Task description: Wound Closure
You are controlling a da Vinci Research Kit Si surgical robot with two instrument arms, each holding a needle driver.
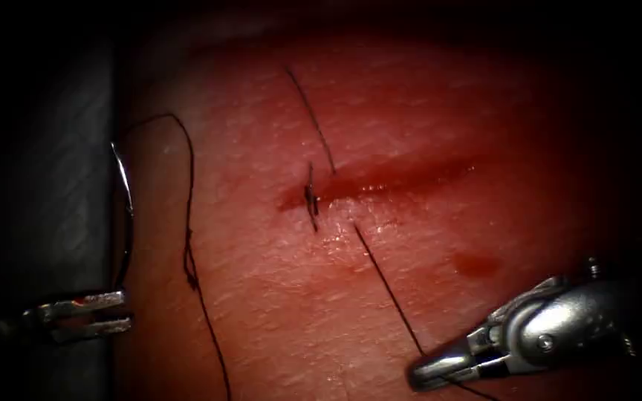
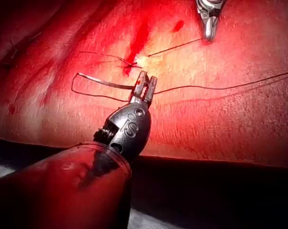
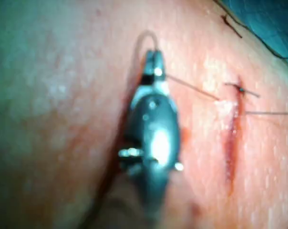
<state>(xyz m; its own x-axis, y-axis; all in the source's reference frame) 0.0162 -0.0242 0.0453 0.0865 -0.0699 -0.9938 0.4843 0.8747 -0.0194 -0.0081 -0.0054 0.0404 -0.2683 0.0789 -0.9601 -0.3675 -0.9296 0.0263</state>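
Note:
The tissue (image 1: 276, 297) has a cut (image 1: 395, 178) running across it, with a dark stitch (image 1: 310, 197) at its left end. My left tool (image 1: 125, 310) is at the tissue's left edge, shut on the curved needle (image 1: 126, 215) near the end away from the thread. The needle is outside the tissue. Thread (image 1: 189, 223) runs from the needle's far end in a loop and down the tissue's left part. My right tool (image 1: 429, 369) is below the cut, shut on a thread strand (image 1: 388, 289) that leads up to the stitch. The left wrist view shows the left tool (image 2: 146, 85), needle (image 2: 106, 82) and right tool (image 2: 208, 28).
A free thread end (image 1: 312, 119) rises from the stitch above the cut. A spot of red fluid (image 1: 475, 263) lies below the cut's right part. A dark grey surface (image 1: 46, 186) borders the tissue on the left. The right wrist view shows the right tool (image 3: 153, 59) beside the cut (image 3: 232, 138).

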